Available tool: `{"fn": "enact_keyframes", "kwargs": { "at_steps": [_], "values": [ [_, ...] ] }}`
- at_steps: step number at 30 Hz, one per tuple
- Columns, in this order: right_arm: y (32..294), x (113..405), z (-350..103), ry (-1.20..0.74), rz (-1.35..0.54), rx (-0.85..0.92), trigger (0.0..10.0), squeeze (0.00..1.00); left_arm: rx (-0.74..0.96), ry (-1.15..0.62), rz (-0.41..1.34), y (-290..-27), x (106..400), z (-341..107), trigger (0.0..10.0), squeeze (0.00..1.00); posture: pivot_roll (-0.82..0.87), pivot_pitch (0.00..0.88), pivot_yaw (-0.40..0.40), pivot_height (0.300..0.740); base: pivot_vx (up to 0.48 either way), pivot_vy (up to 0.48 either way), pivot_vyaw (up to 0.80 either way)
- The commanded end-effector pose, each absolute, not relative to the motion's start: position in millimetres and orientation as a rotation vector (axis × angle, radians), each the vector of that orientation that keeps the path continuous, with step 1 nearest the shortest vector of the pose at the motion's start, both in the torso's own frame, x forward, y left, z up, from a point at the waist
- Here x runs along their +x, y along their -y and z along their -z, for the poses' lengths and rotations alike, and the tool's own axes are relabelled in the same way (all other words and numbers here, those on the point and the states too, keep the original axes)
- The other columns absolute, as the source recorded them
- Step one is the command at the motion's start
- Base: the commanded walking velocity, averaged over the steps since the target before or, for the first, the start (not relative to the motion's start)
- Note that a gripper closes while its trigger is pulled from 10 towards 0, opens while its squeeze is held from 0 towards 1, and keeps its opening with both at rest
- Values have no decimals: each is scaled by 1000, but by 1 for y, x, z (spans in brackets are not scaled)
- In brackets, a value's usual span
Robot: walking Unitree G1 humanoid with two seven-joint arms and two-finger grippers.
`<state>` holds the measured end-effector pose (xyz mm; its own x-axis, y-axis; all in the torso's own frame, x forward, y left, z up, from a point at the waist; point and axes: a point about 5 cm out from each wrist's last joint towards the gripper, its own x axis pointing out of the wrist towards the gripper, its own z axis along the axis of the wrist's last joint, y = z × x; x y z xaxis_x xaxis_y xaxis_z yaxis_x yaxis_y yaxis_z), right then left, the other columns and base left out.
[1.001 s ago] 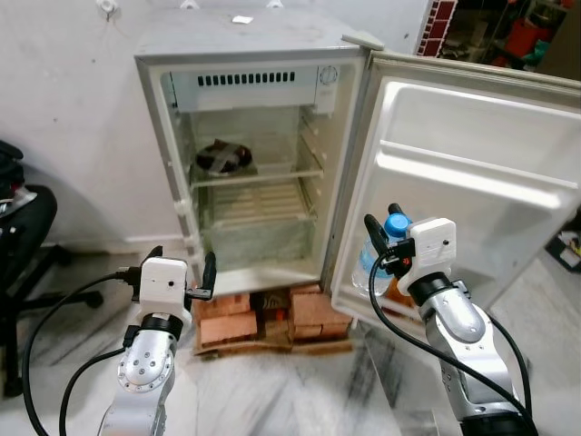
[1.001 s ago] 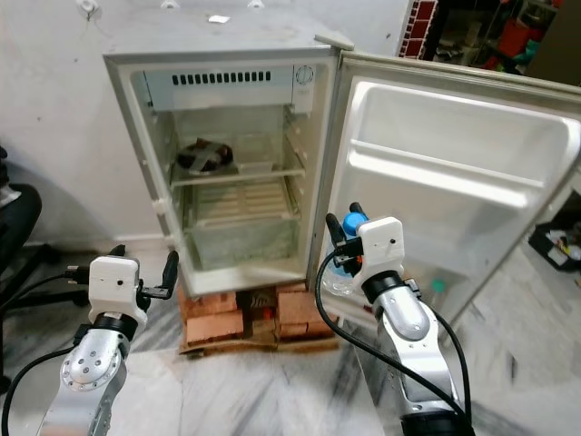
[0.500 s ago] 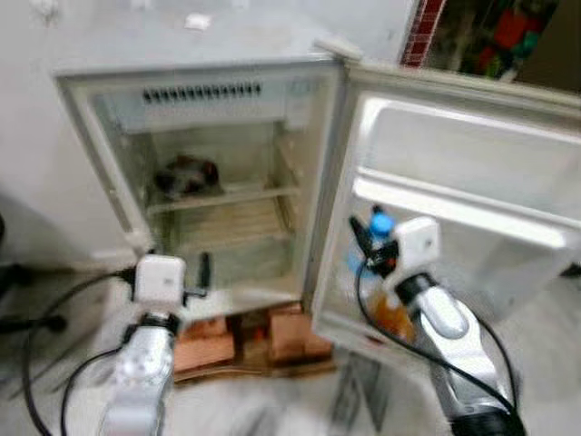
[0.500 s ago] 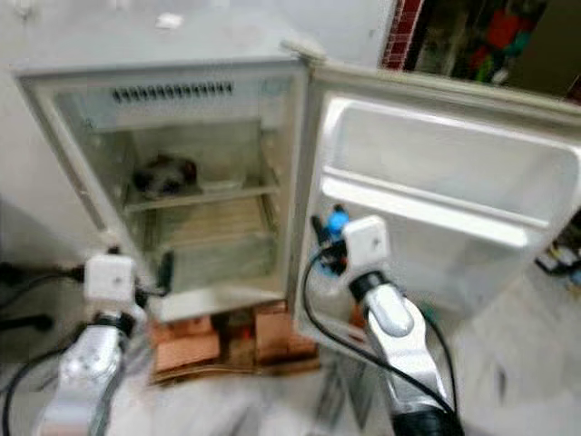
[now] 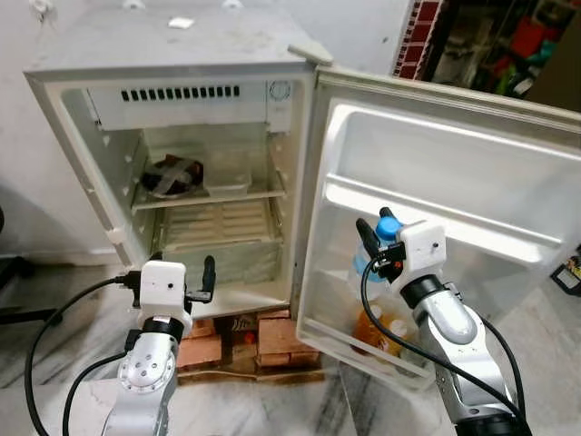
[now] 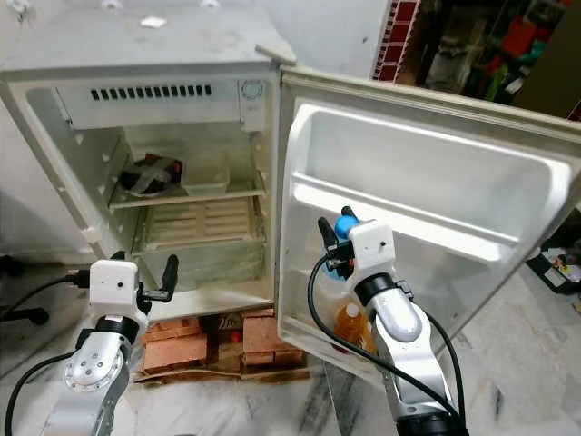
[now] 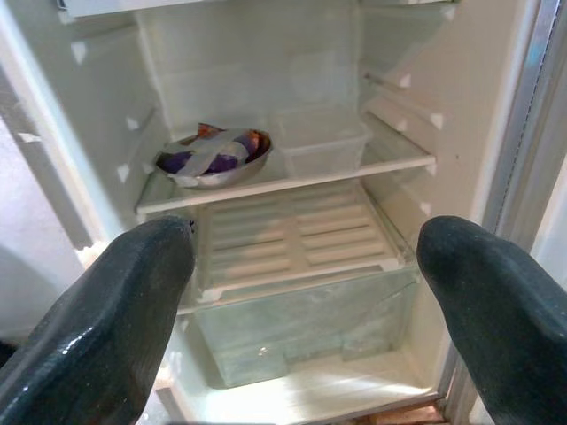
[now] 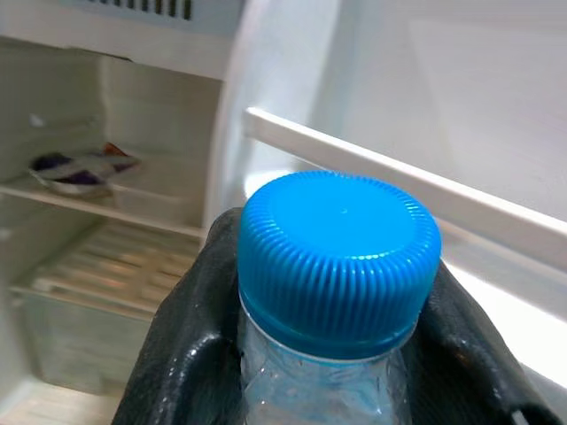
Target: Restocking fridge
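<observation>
Our right gripper (image 5: 374,238) clenched a clear plastic bottle with a blue ribbed cap (image 8: 339,267) before the open white fridge door (image 5: 454,173) — above an orange-liquid bottle (image 5: 374,329) on its lower shelf. Our left gripper (image 7: 301,292) hung released. Lowered carelessly, ours could strike that bottle — or the shelf rail.

The fridge (image 5: 182,173) stands wide open; its upper shelf carries a metal bowl (image 7: 213,159) and a clear container (image 7: 321,142), seemingly leaving the lower slatted shelf (image 7: 297,235) free.
</observation>
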<state>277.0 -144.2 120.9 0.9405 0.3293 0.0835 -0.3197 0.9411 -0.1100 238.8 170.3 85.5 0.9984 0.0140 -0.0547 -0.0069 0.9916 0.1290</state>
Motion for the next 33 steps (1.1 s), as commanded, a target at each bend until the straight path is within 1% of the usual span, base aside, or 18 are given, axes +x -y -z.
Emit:
{"fn": "enact_keyframes", "kwargs": {
  "at_steps": [1,9,12,24,33],
  "values": [
    [141,279,-127,121,-351,-85,10000,0,133,-50,-24,-173,239,-88,10000,0,79,6,-53,740,0,0,0],
    [140,278,-125,119,-353,-66,10000,0,132,-50,-25,-174,238,-88,10000,0,79,9,-54,740,0,0,0],
    [141,279,-126,121,-348,-69,10000,0,116,-55,-82,-178,237,-87,10000,0,79,9,-56,740,0,0,0],
    [139,280,-126,123,-356,-66,10000,0,81,-66,-91,-178,237,-86,10000,0,82,8,-59,740,0,0,0],
    [139,280,-126,122,-356,-65,10000,0,87,-60,-94,-178,239,-88,10000,0,80,15,-60,740,0,0,0]
  ]
}}
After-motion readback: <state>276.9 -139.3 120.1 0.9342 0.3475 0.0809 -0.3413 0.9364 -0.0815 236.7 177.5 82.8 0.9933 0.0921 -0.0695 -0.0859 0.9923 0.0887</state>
